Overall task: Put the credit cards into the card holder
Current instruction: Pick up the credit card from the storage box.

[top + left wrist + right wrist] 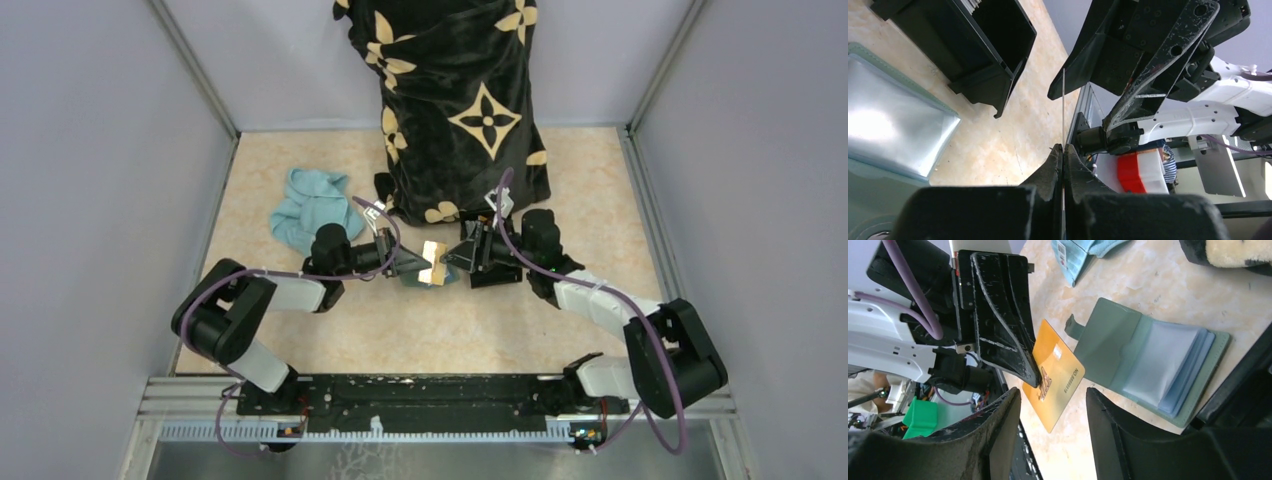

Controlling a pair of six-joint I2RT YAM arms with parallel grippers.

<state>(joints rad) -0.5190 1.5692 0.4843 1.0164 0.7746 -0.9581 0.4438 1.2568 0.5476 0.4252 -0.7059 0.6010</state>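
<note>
Orange credit card (1055,375), one visible, pinched by the left gripper (1063,147) above the table, one sage-green card holder (1108,340) lying open nearby, sleeve contents unclear, right gripper (1053,400) half open beside the card.

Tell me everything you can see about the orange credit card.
The orange credit card is a thin, flat, glossy plastic rectangle with dark print and a number along one edge. The left pincer is shut on one end, holding it tilted off the table, beside the open green card holder. Nothing else visibly touches it.
</note>
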